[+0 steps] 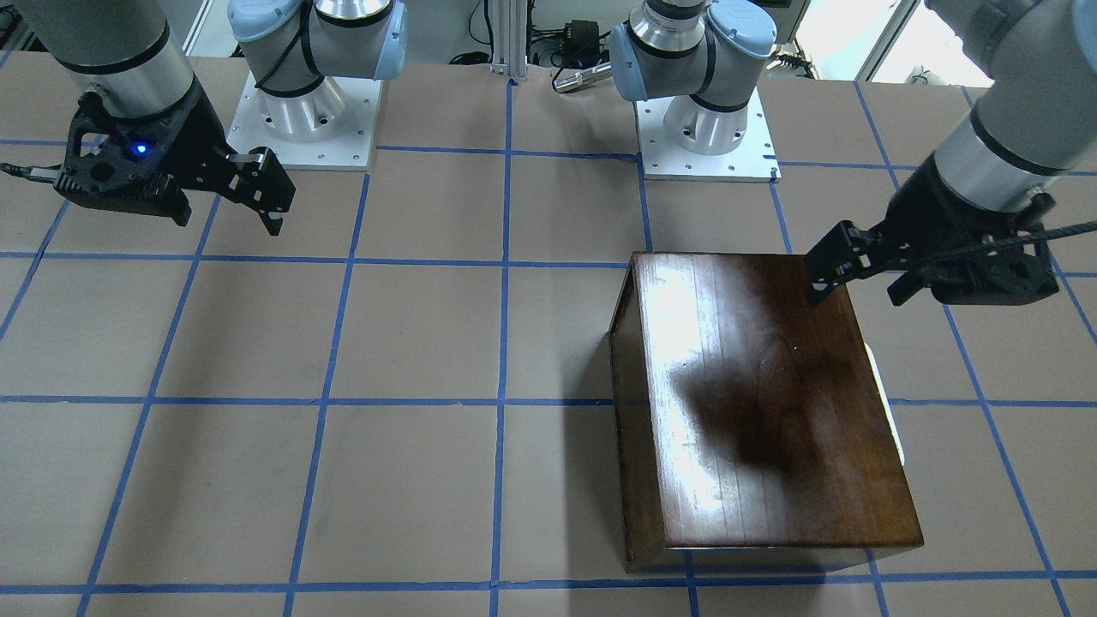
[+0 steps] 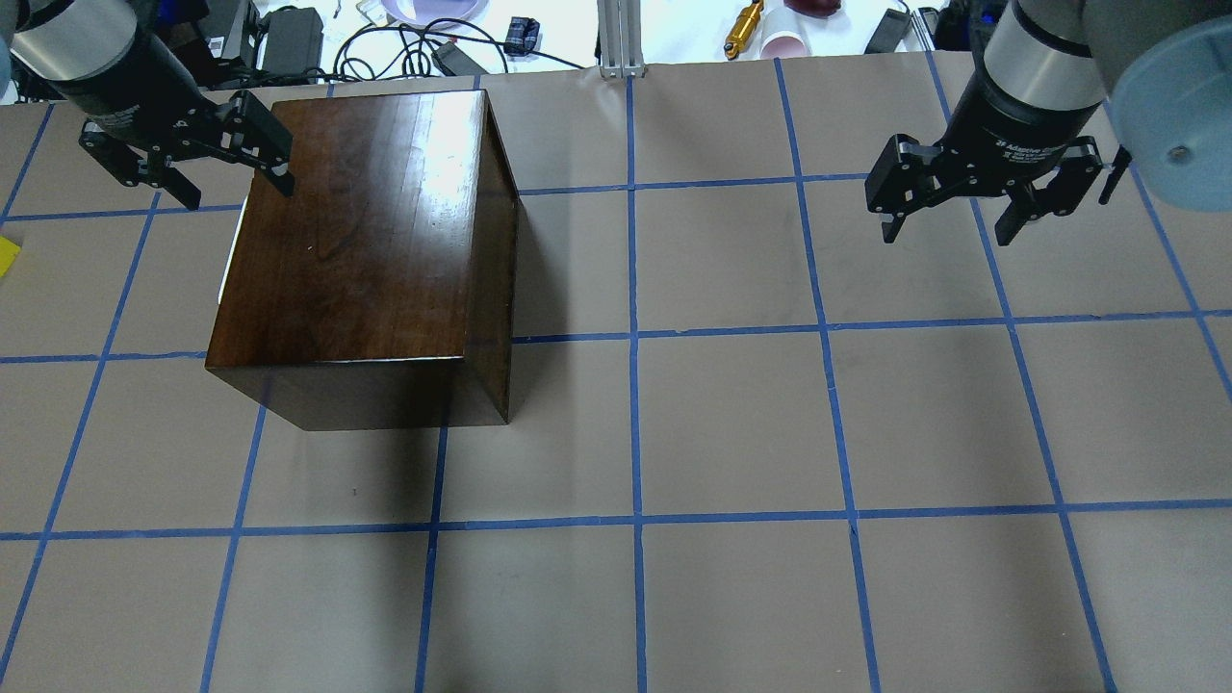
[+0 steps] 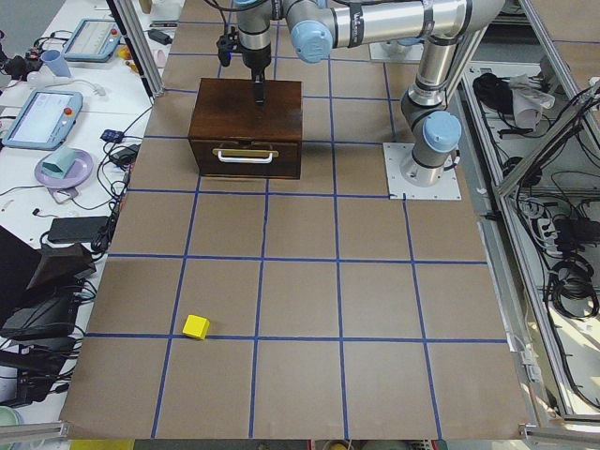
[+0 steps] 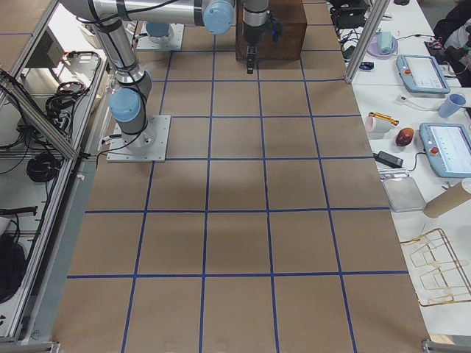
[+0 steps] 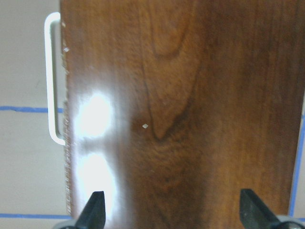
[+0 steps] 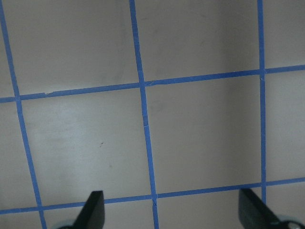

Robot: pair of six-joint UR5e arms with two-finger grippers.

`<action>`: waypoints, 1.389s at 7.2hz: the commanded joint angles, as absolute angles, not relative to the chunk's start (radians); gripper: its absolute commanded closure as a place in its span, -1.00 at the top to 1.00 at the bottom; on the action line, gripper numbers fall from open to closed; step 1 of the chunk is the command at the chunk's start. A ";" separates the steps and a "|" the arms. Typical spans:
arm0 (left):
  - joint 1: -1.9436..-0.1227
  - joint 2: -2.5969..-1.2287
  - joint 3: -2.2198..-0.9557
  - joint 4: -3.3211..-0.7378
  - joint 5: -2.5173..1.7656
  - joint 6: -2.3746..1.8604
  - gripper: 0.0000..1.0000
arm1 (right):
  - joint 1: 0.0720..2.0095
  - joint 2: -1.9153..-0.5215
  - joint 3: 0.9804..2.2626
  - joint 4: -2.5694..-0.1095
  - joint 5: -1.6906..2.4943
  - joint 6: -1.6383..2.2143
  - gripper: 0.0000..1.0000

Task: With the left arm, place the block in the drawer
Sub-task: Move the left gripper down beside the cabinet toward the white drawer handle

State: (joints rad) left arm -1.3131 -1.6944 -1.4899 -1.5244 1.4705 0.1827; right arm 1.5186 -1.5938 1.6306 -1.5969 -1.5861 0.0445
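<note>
Block (image 3: 196, 326): yellow cube on the table, on a blue tape line, nearest the camera at the robot's left end; nothing touches it.
Drawer (image 3: 246, 157): shut, with its dark front flush in the box and its white handle (image 5: 52, 78) facing the block's end of the table; we see none of its pale tray.
Box (image 2: 366, 241): dark and glossy, standing to the robot's right of the block.
Left gripper (image 2: 234, 191): hangs over the box top, near the handle edge, with fingers spread wide and nothing between them.
Bearing: from these fingers the block lies out past the drawer front, toward the robot's left and a little farther from its base. It is lower, on the table, and well apart from them.
Axis: the block is a cube, so we find no long axis; we judge that either pair of opposite faces would take the pinch.
Right gripper (image 2: 948, 231): farthest off, over bare table, with fingers spread and empty.
Nearer arm: the left, plainly.
Order: we judge that the drawer must be drawn out toward the block before anything can go in.
</note>
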 commanded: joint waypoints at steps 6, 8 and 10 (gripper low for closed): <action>-1.042 -1.860 -1.460 -1.410 1.420 0.426 1.00 | 1.519 -1.594 1.631 -1.597 -1.586 0.044 1.00; -1.042 -1.890 -1.457 -1.390 1.414 0.471 1.00 | 1.517 -1.594 1.631 -1.597 -1.586 0.044 1.00; -1.042 -1.910 -1.480 -1.281 1.416 0.617 1.00 | 1.519 -1.594 1.631 -1.597 -1.586 0.044 1.00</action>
